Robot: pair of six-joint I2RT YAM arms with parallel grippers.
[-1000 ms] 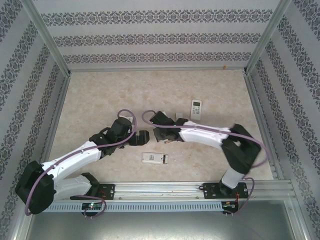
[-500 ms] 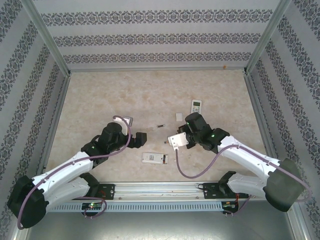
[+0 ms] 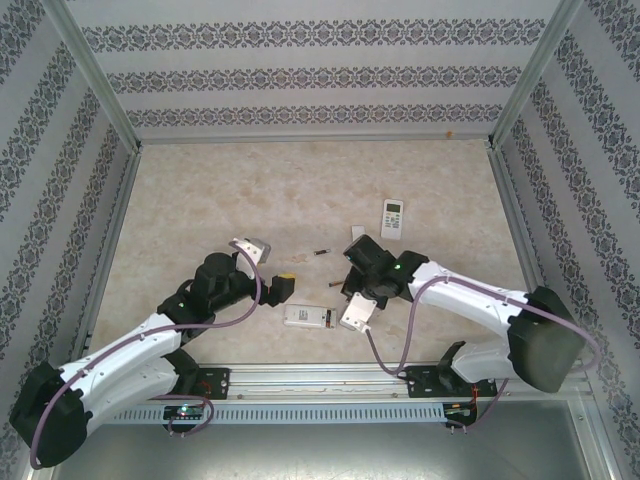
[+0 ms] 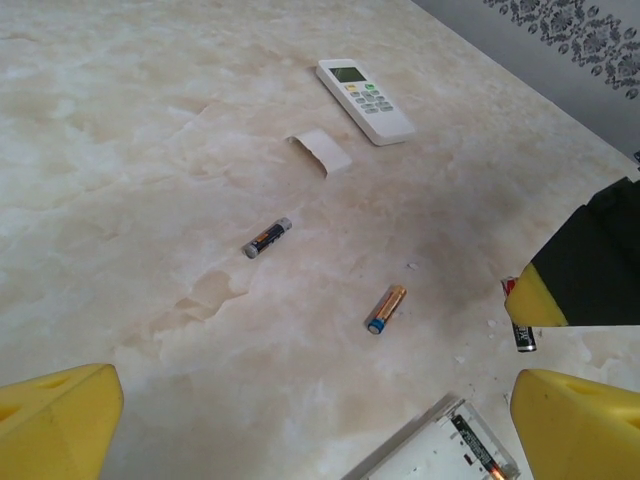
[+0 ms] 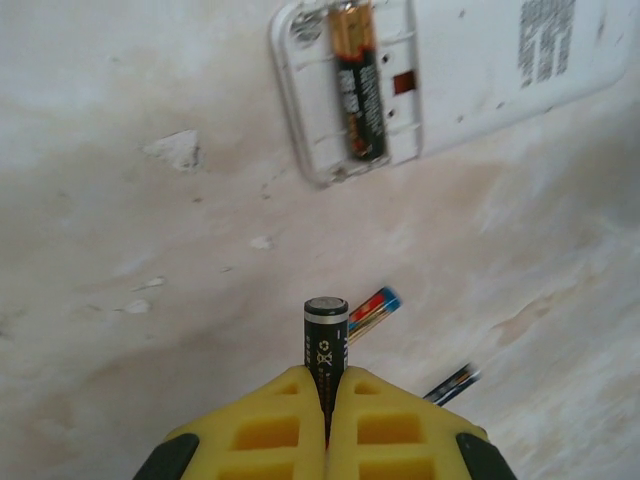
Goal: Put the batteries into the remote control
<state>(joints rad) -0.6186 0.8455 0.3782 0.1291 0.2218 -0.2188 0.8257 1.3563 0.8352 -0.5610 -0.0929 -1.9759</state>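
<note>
A white remote control (image 3: pixel 305 316) lies face down near the front. Its open compartment (image 5: pixel 355 90) holds one battery (image 5: pixel 357 95). My right gripper (image 5: pixel 326 400) is shut on a black battery (image 5: pixel 326 335), which sticks out beyond the yellow fingertips, a little short of the compartment. In the top view this gripper (image 3: pixel 345 296) hovers just right of the remote. Two loose batteries (image 4: pixel 386 309) (image 4: pixel 267 238) lie on the table behind it. My left gripper (image 4: pixel 315 430) is open and empty, with its yellow fingers (image 4: pixel 55 420) wide apart, left of the remote (image 4: pixel 450 455).
A second remote (image 3: pixel 393 218) lies face up farther back, with a small white cover (image 3: pixel 357 233) beside it. Patterned walls and metal rails (image 3: pixel 510 215) enclose the marble-look table.
My right arm has swung round and brought its held battery down close to the near remote's open end. The left gripper has shifted slightly and stays open.
</note>
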